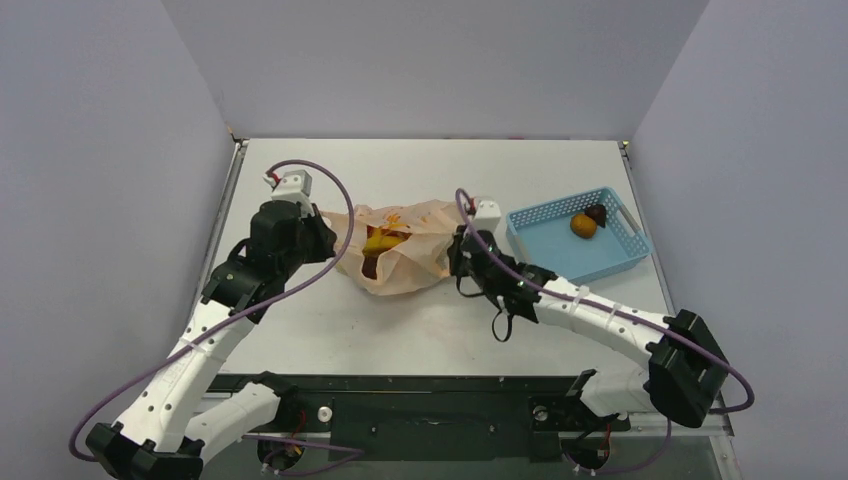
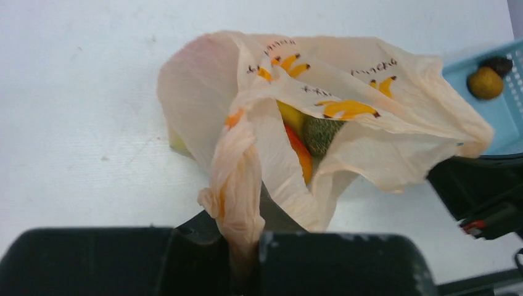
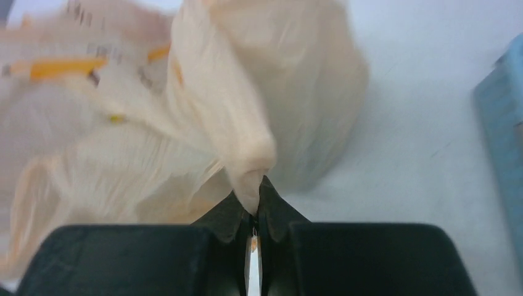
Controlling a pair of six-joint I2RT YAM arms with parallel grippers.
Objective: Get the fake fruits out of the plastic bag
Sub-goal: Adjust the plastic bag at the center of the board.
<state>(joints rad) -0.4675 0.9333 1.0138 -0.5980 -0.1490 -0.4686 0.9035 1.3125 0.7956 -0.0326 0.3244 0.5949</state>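
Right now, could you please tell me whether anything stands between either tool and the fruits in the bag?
Only the plastic bag itself: left tool and right tool are each shut on its bunched film, and the fake fruits lie inside.

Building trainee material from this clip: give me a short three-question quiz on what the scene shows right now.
1. True or false: the left tool and the right tool are each shut on the plastic bag.
2. How many items lie in the blue basket?
3. The green melon is: A in the basket, B inside the bag, C on the bare table.
Key: 1 true; 2 two, an orange fruit and a dark fruit; 3 B.
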